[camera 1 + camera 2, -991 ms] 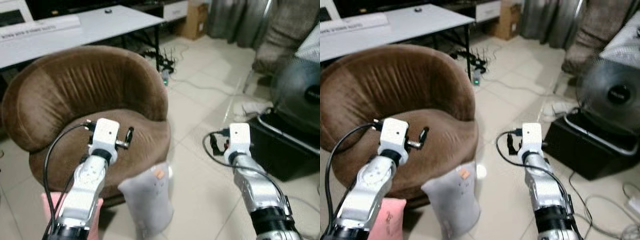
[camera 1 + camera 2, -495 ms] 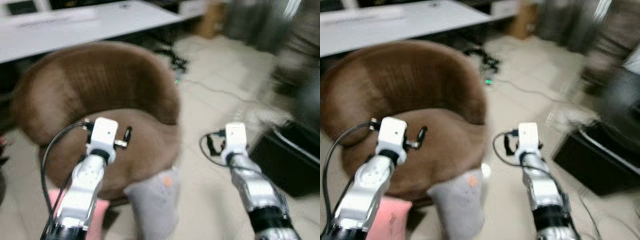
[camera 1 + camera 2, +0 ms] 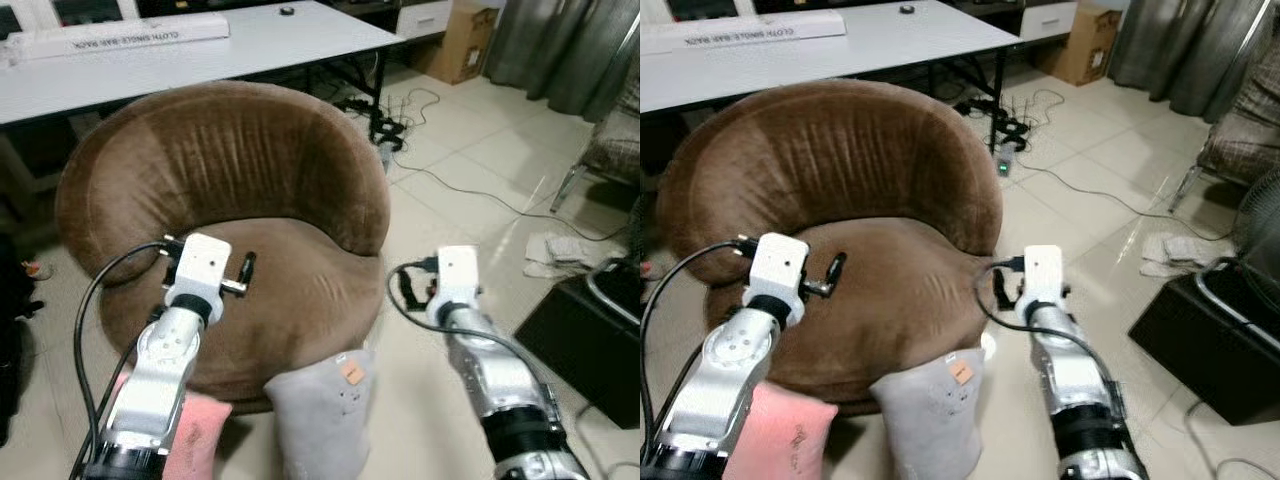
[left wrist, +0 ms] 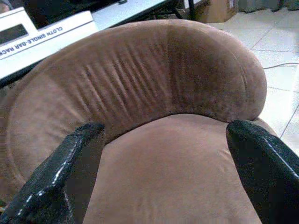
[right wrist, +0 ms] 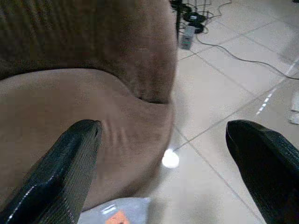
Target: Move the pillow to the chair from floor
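Shift since earlier: whole view swung and sharpened, so camera moved; chair now nearer centre of frame, more of pink pillow showing at lower left.
Chair (image 3: 230, 200): brown, round-backed, centre left of frame, seat bare.
Grey pillow (image 3: 320, 415): bottom centre of frame, upright on floor (image 3: 470, 190), leaning against chair's front edge, small orange tag near its top.
Pink pillow (image 3: 775, 440): lower left of frame, on floor beside grey pillow, partly behind left arm.
Left gripper (image 4: 159, 168): raised over chair seat, fingers spread wide, holding nothing.
Right gripper (image 5: 163, 163): over chair's right front edge and floor, fingers spread wide, holding nothing.
Surface (image 3: 200, 50): white, upper left of frame, behind chair, long white box on it.
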{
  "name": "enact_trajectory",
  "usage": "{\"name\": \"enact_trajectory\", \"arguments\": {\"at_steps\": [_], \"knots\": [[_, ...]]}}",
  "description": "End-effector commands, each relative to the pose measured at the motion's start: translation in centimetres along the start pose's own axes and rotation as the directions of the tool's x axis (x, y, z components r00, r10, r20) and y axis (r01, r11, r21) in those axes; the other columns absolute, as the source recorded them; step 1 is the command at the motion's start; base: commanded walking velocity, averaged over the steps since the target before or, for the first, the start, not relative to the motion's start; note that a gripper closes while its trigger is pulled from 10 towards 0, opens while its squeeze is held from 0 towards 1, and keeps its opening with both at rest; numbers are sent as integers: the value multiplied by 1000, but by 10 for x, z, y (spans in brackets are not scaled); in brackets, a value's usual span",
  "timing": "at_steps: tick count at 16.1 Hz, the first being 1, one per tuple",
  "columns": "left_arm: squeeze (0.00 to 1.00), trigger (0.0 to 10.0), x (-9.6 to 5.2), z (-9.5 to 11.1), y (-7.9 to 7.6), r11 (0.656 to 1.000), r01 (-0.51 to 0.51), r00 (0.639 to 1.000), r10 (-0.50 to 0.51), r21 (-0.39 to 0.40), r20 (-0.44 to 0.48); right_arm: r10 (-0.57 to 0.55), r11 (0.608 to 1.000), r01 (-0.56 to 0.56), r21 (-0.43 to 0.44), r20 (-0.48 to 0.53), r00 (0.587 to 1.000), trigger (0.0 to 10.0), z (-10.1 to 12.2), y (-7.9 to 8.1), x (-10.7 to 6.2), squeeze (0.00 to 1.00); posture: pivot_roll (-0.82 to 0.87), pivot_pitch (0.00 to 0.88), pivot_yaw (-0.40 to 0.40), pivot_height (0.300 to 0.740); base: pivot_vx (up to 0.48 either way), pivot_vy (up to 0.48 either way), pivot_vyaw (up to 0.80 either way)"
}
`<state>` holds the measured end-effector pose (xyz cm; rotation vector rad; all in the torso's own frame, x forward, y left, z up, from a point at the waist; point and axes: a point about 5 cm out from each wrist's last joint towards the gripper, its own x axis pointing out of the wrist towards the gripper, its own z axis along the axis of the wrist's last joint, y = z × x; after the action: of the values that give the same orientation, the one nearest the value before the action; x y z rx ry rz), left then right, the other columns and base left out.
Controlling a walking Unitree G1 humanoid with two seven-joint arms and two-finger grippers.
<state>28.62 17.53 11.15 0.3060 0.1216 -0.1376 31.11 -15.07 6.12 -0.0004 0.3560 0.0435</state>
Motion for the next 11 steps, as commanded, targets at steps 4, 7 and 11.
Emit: {"name": "enact_trajectory", "arguments": {"at_steps": [4, 7, 11], "knots": [[0, 10000, 9, -4, -9, 998, 64, 998, -64, 5, -14, -103, 995, 103, 9, -1, 995, 10000, -5, -19, -6, 0, 62, 0, 58, 740, 0, 0, 0], [0, 10000, 11, -10, -15, 996, 85, 996, -85, 9, -29, -119, 993, 119, 13, -4, 993, 10000, -7, -23, -10, 0, 47, 0, 51, 740, 0, 0, 0], [0, 10000, 14, -13, -18, 997, 79, 996, -79, 2, -29, -130, 991, 130, 34, -9, 991, 10000, -11, -23, -13, 0, 32, 0, 56, 740, 0, 0, 0]]}}
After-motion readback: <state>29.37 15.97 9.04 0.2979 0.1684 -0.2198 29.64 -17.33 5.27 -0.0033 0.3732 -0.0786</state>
